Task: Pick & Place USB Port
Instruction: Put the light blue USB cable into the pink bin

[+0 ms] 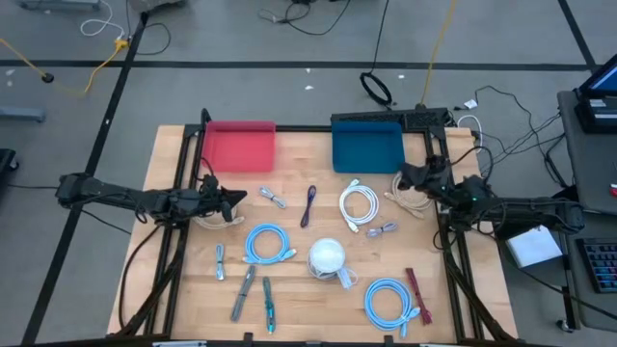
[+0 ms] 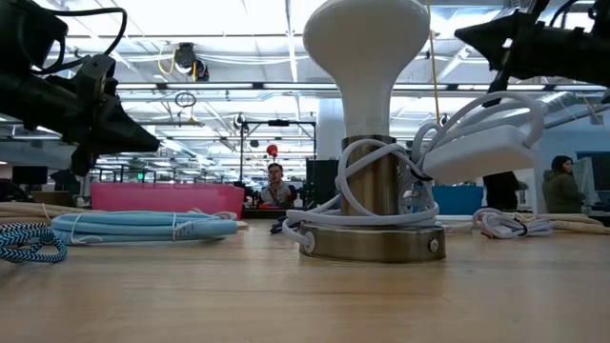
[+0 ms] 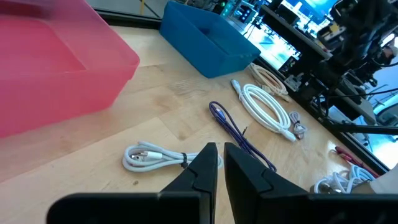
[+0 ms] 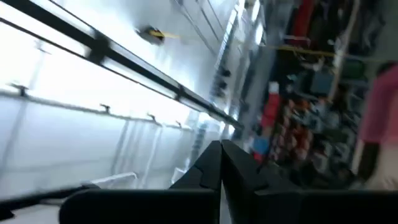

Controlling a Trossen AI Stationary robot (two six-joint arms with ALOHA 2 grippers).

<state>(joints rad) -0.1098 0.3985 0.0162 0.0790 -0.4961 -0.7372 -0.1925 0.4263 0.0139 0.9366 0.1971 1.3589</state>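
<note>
Several bundled USB cables lie flat on the wooden table. A small white one [image 1: 273, 198] [image 3: 149, 155] is just ahead of my left gripper [image 1: 241, 198] [image 3: 219, 152], which hovers above the table with its fingers shut on nothing. Beyond it lie a purple cable [image 1: 308, 205] [image 3: 239, 134] and a white coil [image 1: 359, 207] [image 3: 267, 112]. My right gripper [image 1: 400, 176] [image 4: 221, 146] is raised at the table's right side near a beige cable [image 1: 410, 193]. It is tipped upward toward the ceiling, shut and empty.
A red bin [image 1: 239, 145] and a blue bin [image 1: 366, 145] stand at the far edge. A white-bulbed lamp [image 1: 328, 258] [image 2: 367, 57] with cable round its base stands near the middle. Light blue coils [image 1: 268, 243] [image 1: 390, 301], a red cable [image 1: 415, 289] and small bundled cables [image 1: 246, 289] lie toward the near edge.
</note>
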